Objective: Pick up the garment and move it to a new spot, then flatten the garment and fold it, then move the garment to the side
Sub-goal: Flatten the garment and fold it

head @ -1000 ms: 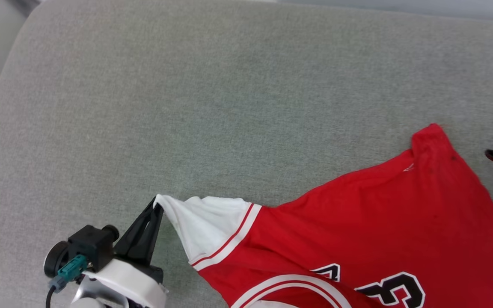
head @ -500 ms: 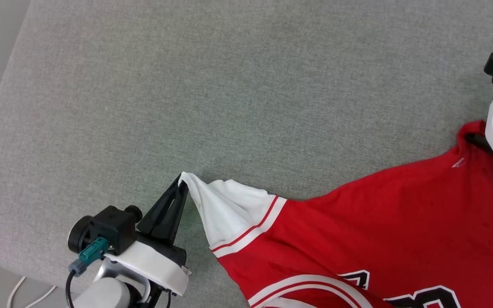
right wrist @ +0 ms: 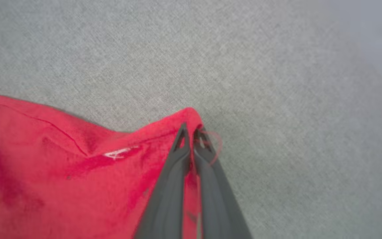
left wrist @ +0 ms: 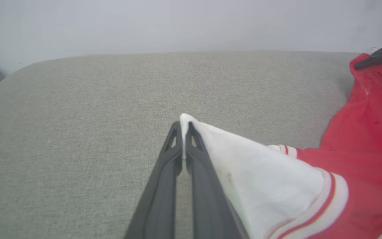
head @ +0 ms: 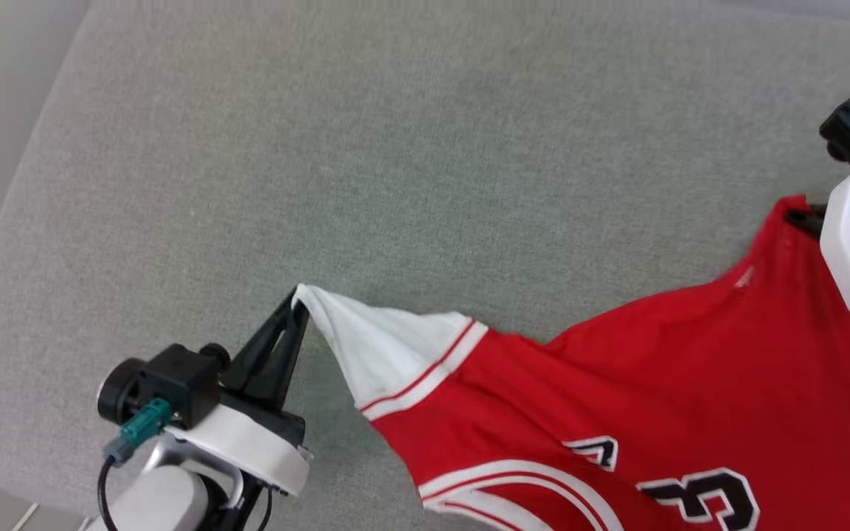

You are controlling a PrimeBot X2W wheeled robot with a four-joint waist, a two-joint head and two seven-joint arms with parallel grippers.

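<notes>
As left pincer (head: 297, 299), right pincer (right wrist: 191, 131) clamp it, garment (head: 617, 383) stretched crosswise

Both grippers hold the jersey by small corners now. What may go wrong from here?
1. The left gripper pinches just the tip of the white sleeve; a stronger pull might slip it free.
2. The right gripper holds a small red corner beside a loose thread; the thread may snag on a finger.
3. The jersey shows folds between the two holds, so it might land creased on the grey cushion.

Red jersey (head: 617, 398) stretched, white sleeve and red corner raised.
</notes>
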